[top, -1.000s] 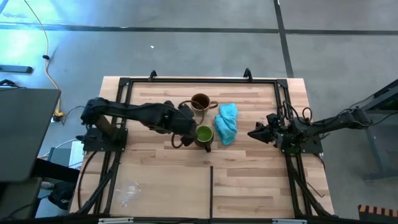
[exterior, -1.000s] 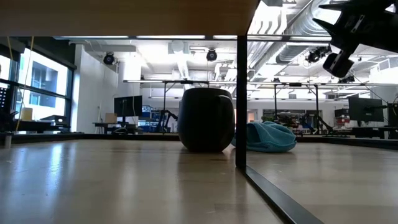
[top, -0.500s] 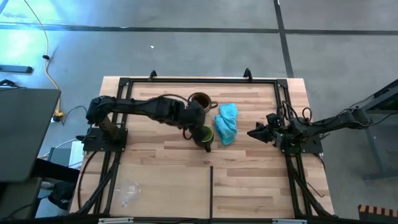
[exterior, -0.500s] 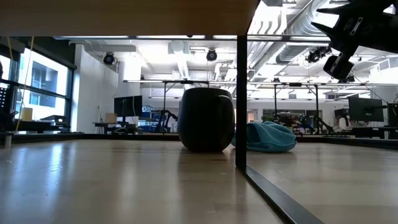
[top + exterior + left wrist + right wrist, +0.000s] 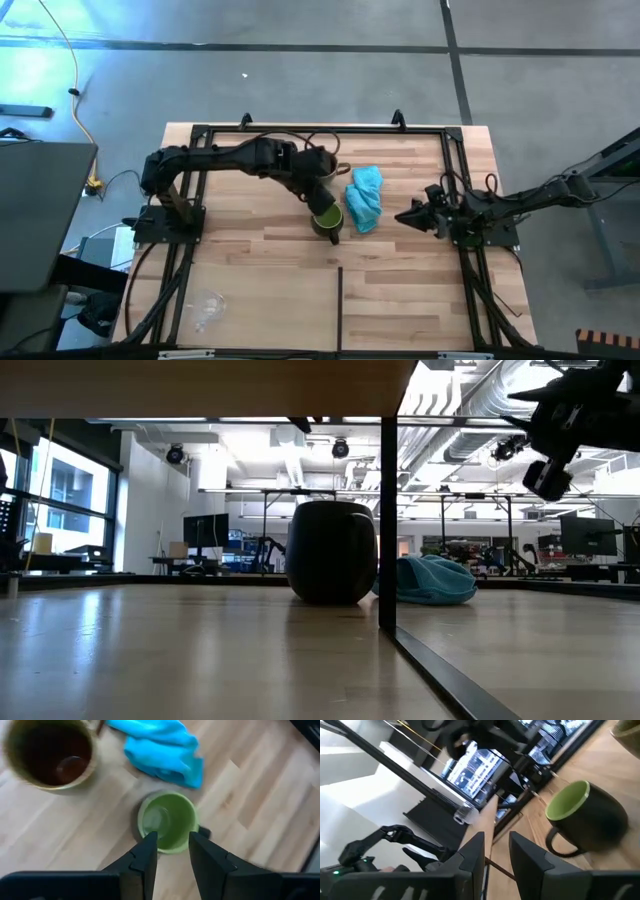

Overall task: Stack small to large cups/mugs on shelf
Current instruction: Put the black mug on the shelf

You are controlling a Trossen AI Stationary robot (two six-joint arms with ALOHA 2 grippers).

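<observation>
The green mug (image 5: 327, 222) stands upright on its base on the pale wooden panel (image 5: 400, 290), near the middle. It is dark outside and green inside, with its handle toward the near edge. The brown mug (image 5: 50, 752) stands just beyond it, mostly hidden under my left arm in the high view. A small clear thing (image 5: 207, 305) lies at the near left of the table. My left gripper (image 5: 172, 842) hovers open and empty above the green mug (image 5: 167, 822). My right gripper (image 5: 400, 216) waits open to the right of the cloth, pointing at the green mug (image 5: 585, 817).
A light-blue cloth (image 5: 365, 198) lies crumpled just right of the two mugs. Black frame rails (image 5: 200, 200) run along the table's left, far and right sides. A thin dark seam (image 5: 340, 305) runs toward the near edge. Bare wood lies at the near right.
My left gripper has moved right from the green mug's left side, and now stands over the two mugs. The green mug has stayed where it was. My right gripper has dipped slightly.
</observation>
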